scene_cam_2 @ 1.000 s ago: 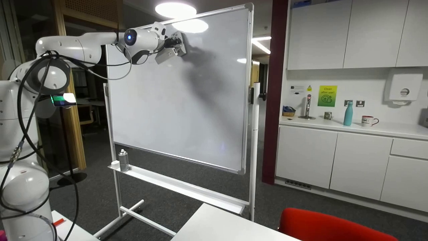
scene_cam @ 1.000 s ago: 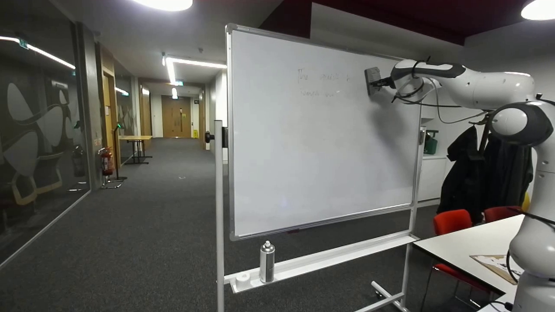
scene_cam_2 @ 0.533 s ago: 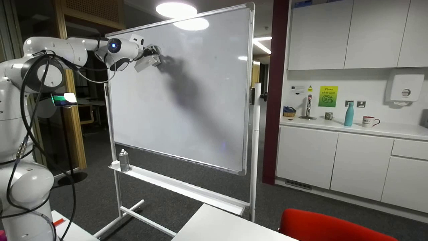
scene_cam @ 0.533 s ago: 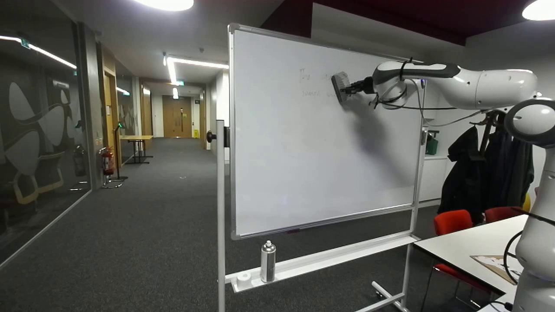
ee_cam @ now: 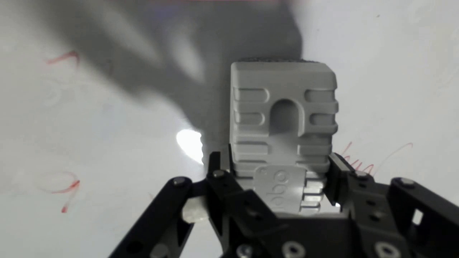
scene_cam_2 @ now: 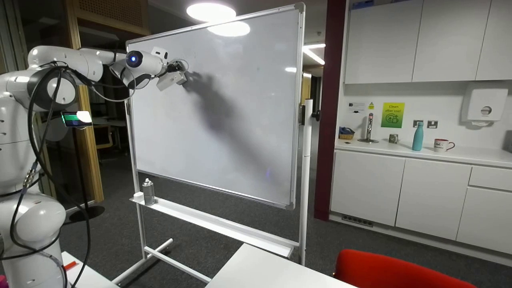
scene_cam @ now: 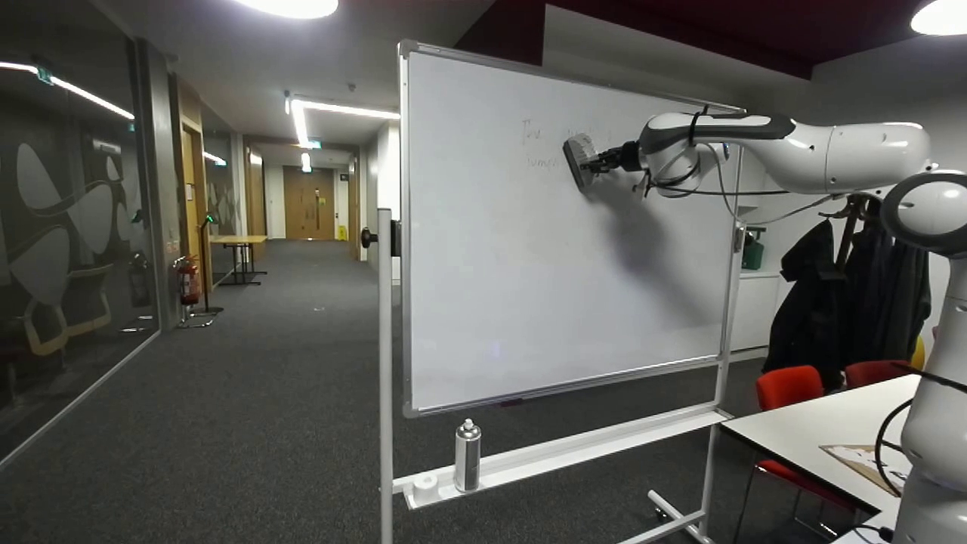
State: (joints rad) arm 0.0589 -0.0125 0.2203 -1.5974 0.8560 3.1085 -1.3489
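Note:
My gripper (ee_cam: 282, 162) is shut on a grey ribbed eraser (ee_cam: 285, 80), with one finger on each side of it. The eraser has a dark pad and also shows in an exterior view (scene_cam: 579, 161). Its pad side faces the upper part of a whiteboard (scene_cam: 529, 295), and it looks tilted; whether the whole pad touches cannot be told. The board also shows in an exterior view (scene_cam_2: 172, 148). Faint handwriting (scene_cam: 531, 133) is left of the eraser, partly hidden by it. In the wrist view, red strokes (ee_cam: 66, 188) lie on both sides of the eraser.
A silver spray can (scene_cam: 468, 458) and a small white roll (scene_cam: 425, 488) stand on the tray (scene_cam: 604, 447) below the board. A white table (scene_cam: 823, 415) and red chairs (scene_cam: 788, 387) are near the arm. Cables hang along the arm (scene_cam_2: 36, 120).
The gripper and eraser have moved left and slightly down across the board in an exterior view, mostly in the first half second. The grip has stayed shut.

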